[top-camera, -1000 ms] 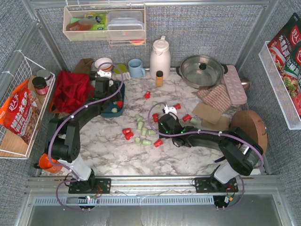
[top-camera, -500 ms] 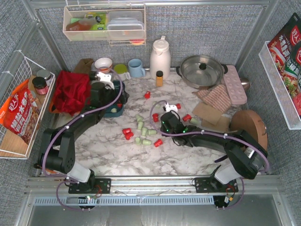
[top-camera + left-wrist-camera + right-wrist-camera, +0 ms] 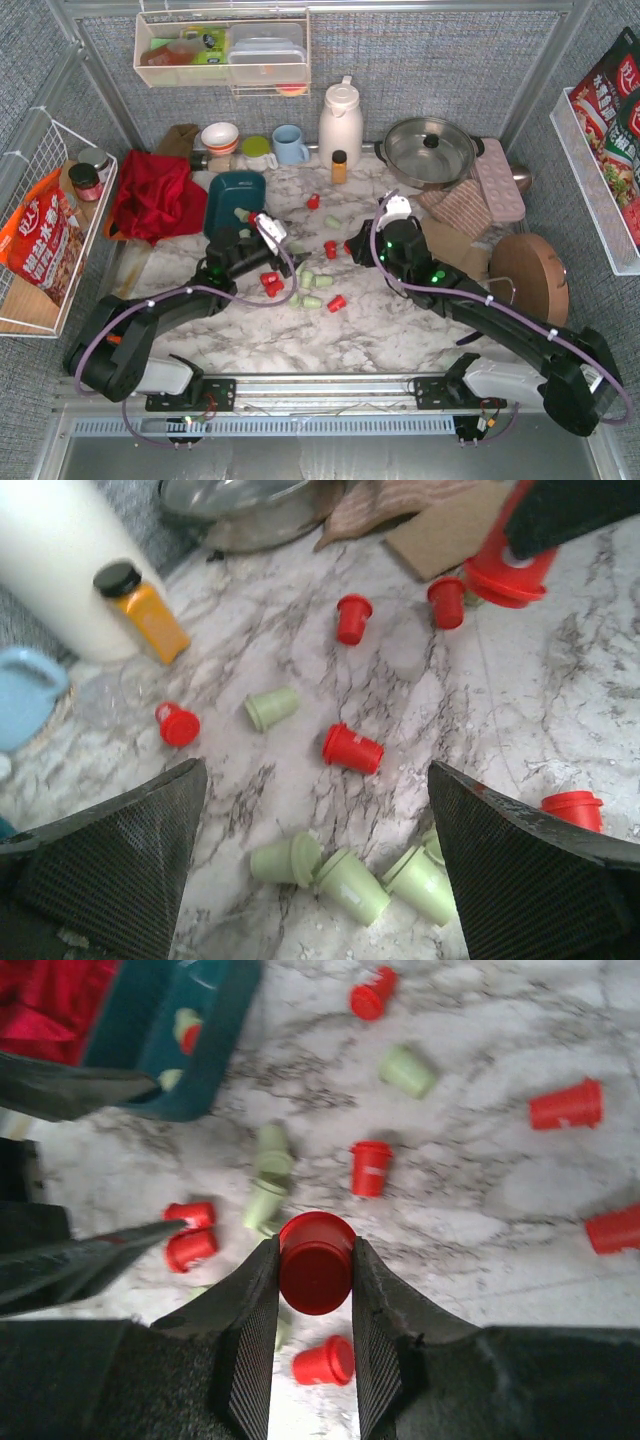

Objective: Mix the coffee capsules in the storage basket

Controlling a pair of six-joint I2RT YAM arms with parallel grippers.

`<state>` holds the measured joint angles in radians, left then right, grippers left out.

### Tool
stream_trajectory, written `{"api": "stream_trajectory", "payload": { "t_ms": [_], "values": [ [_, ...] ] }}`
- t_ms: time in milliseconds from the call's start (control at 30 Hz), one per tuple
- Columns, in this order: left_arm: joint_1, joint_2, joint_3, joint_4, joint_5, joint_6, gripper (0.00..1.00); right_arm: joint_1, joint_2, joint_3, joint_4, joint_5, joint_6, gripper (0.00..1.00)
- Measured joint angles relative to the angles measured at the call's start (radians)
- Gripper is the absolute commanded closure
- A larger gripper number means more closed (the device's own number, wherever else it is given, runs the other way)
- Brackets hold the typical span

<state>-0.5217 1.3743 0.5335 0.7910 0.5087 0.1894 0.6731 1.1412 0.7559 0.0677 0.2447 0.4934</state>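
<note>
The dark teal storage basket (image 3: 232, 190) lies at the back left with a few coffee capsules in it; it also shows in the right wrist view (image 3: 200, 1040). Red capsules (image 3: 336, 302) and mint green capsules (image 3: 312, 300) lie scattered on the marble. My left gripper (image 3: 285, 262) is open and empty, its fingers wide apart above green capsules (image 3: 345, 880). My right gripper (image 3: 358, 248) is shut on a red capsule (image 3: 316, 1262) and holds it above the table, right of the scatter. The held capsule also shows in the left wrist view (image 3: 510, 565).
A white kettle (image 3: 340, 120), an amber bottle (image 3: 339, 166), a blue mug (image 3: 290, 145) and a steel pot (image 3: 430, 150) stand along the back. A red cloth (image 3: 150, 195) lies left of the basket. A pink tray (image 3: 497, 178) and a wooden board (image 3: 530, 270) lie on the right.
My left gripper has left the basket and moved right and forward over the scattered capsules. My right gripper has closed on a red capsule and lifted it up and back.
</note>
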Motion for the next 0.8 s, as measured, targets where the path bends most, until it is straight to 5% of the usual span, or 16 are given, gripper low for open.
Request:
{"api": "stream_trajectory", "payload": {
  "t_ms": [433,800],
  "values": [
    [-0.178,-0.062,-0.106,0.254,0.095,0.203,0.01,0.01,-0.009,0.008,0.16,-0.177,0.052,0.88],
    [-0.197,-0.074,-0.106,0.253,-0.071,0.231,0.03,0.074,0.074,0.009,0.256,-0.258,0.125,0.88]
  ]
}}
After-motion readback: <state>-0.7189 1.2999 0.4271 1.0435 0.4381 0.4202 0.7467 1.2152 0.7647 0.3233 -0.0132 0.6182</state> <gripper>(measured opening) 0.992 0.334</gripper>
